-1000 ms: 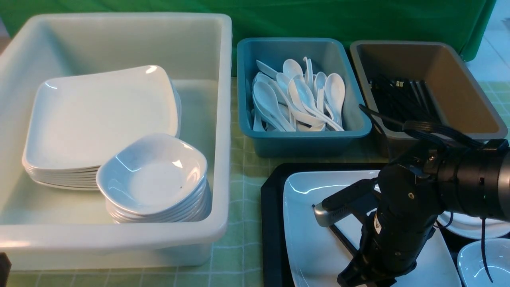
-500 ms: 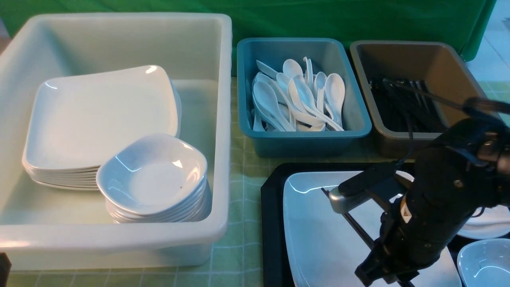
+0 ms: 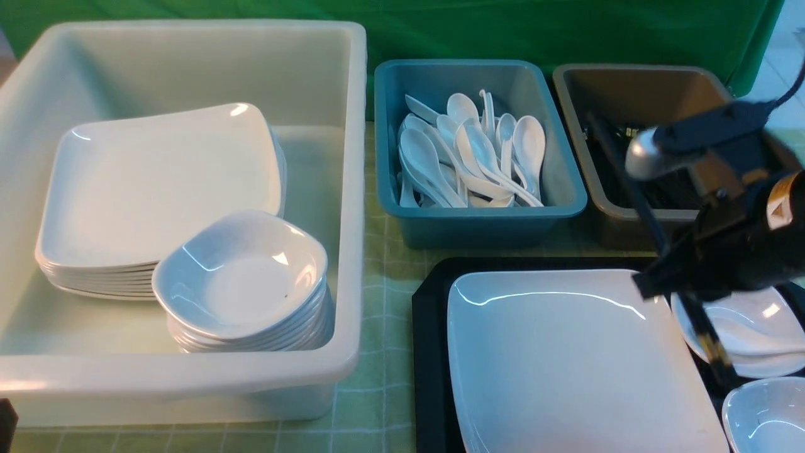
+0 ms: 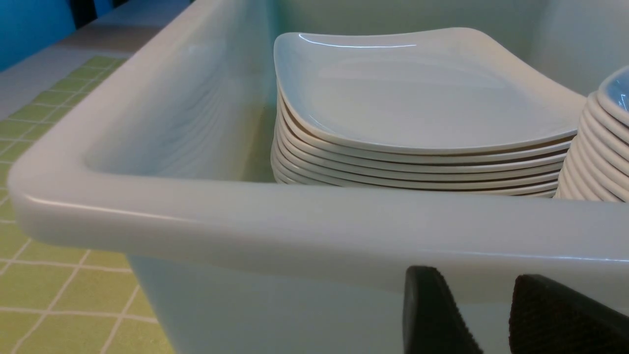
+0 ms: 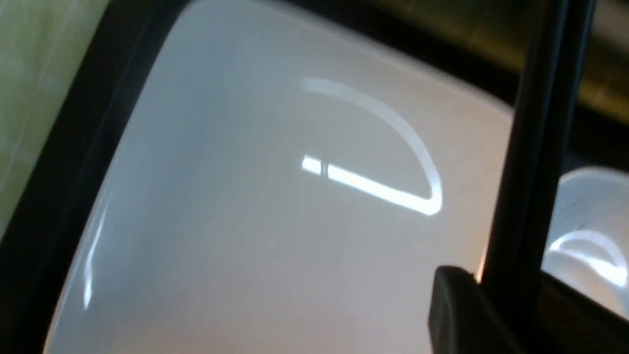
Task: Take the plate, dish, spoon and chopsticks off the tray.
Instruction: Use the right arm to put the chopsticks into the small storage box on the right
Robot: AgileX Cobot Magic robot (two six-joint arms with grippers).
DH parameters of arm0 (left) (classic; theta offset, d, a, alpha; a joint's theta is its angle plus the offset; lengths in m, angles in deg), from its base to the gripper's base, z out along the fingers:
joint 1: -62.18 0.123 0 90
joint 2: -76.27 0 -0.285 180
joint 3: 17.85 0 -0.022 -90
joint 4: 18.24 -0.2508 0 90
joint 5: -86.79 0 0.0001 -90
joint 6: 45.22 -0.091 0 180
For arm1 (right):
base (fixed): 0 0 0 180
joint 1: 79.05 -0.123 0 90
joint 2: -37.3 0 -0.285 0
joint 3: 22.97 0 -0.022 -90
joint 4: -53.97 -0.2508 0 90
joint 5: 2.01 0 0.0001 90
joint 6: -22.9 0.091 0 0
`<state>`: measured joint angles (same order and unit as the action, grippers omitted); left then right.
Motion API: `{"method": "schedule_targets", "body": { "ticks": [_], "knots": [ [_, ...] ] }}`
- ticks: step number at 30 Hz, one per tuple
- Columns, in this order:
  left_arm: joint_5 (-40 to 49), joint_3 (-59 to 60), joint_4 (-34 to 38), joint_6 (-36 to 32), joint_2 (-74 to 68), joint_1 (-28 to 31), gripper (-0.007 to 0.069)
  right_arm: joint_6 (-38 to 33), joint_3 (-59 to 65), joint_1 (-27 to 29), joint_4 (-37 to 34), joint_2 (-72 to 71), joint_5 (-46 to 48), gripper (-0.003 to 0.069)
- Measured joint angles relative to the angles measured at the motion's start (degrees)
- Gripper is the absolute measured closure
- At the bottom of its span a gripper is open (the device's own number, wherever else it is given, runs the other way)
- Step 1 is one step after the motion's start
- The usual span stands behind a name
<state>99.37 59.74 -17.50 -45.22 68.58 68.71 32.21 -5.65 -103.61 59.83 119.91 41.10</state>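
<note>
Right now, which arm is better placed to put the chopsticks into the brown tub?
Right. The right claw grips the chopsticks close to the brown tub; the left claw sits by the white bin.

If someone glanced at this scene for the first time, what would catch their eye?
Probably the right fingers holding black chopsticks in the air at the right, near the brown tub. Then the big white plate on the black tray, front right, and the stacked plates in the white tub at left.
</note>
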Motion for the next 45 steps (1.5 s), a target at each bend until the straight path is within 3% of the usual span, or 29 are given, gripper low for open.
{"method": "schedule_targets", "body": {
  "ticks": [6, 11, 23, 30, 36, 40, 45],
  "knots": [
    [0.04, 0.0, 0.0, 0.0, 0.0, 0.0, 0.0401, 0.46, -7.24, 11.89, 0.25, 3.75, -13.91, 0.0555],
    [0.04, 0.0, 0.0, 0.0, 0.0, 0.0, 0.0401, 1.72, -13.07, 17.04, 0.46, 11.4, -22.32, 0.0555],
    [0.04, 0.0, 0.0, 0.0, 0.0, 0.0, 0.0401, 1.79, -23.76, 18.41, 0.57, 34.51, -34.97, 0.0555],
    [0.04, 0.0, 0.0, 0.0, 0.0, 0.0, 0.0401, 2.18, -24.03, 18.41, 0.57, 39.85, -35.48, 0.0537],
    [0.04, 0.0, 0.0, 0.0, 0.0, 0.0, 0.0401, 2.95, -23.9, 18.41, 0.57, 40.35, -34.84, 0.0479],
    [0.04, 0.0, 0.0, 0.0, 0.0, 0.0, 0.0401, 3.01, -24.47, 18.41, 0.57, 40.35, -29.64, 0.0401],
    [0.04, 0.0, 0.0, 0.0, 0.0, 0.0, 0.0401, 1.81, -26.13, 18.41, 0.57, 38.39, -19.91, 0.0401]
  ]
}}
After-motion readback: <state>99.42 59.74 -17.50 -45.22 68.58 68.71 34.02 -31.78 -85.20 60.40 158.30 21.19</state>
